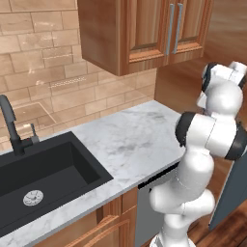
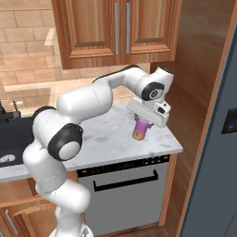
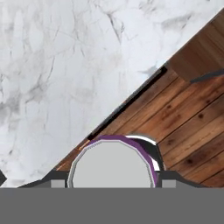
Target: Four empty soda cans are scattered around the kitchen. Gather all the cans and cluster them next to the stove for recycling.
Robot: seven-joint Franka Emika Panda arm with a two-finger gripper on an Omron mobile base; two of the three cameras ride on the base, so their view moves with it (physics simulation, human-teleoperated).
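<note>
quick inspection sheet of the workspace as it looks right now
surface: marble counter, bare
job's things: purple can with yellowish base, held in the gripper, off the counter
clutter: nothing seen
gripper: gripper comes down over the can, shut on it
cables: nothing seen
surroundings: black sink and faucet to the left, wood cabinets above, dishwasher below, brick wall

surface: marble counter (image 2: 106, 134); set in it: black sink (image 1: 43, 173); held in the gripper, off the counter: purple can (image 2: 140, 129)
</note>
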